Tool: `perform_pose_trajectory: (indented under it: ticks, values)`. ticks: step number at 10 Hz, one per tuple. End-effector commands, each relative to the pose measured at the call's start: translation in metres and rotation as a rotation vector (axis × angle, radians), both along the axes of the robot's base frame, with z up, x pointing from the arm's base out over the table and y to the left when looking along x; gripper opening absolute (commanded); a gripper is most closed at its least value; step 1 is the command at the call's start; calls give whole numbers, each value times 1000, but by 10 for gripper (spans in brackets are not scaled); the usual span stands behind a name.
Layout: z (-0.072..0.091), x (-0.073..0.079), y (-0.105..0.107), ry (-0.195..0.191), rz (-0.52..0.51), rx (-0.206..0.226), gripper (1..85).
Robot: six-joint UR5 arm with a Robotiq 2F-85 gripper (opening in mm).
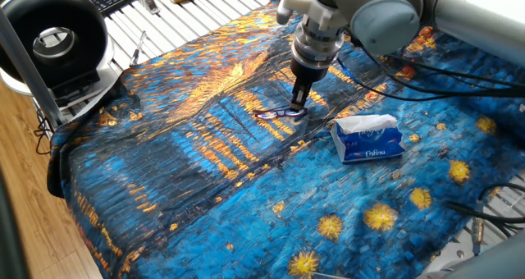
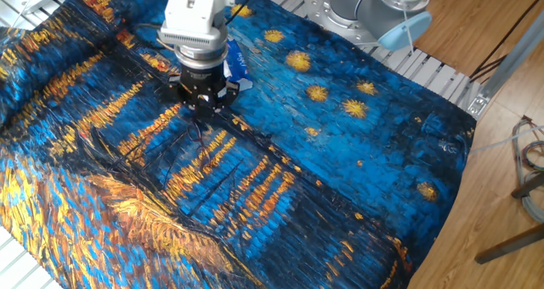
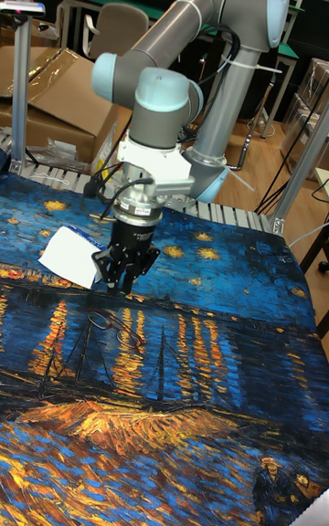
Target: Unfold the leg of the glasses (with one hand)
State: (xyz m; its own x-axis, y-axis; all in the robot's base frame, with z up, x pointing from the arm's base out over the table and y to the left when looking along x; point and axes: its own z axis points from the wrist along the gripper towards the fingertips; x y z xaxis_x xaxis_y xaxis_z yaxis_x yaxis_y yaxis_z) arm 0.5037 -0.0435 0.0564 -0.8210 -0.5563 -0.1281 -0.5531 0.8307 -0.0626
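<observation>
Black two-fingered gripper [image 1: 299, 103] down at 1 o'clock end of small reddish-purple thin-rimmed glasses [image 1: 277, 113] (fingers nearly together; grip unclear).

On my fixed view the glasses [image 1: 277, 113] lie on the tablecloth [image 1: 205, 189] mid-table, my gripper [image 1: 299, 103] directly above their right end. The tissue pack [image 1: 368, 139] sits near, to their right; a fan [image 1: 53, 37] stands beyond the cloth's left edge.

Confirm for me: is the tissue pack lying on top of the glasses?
No, the tissue pack sits apart on the cloth, to the side of the glasses, which lie under the claw.
</observation>
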Motion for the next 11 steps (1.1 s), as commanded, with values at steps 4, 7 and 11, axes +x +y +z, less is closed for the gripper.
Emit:
perform_pose_trajectory:
  ticks: [4,7,11]
  values:
    - [-12,10,4,-19,60,24,330]
    - [-15,13,-1,-18,87,20,330]
    - [-19,17,2,-30,97,30,330]
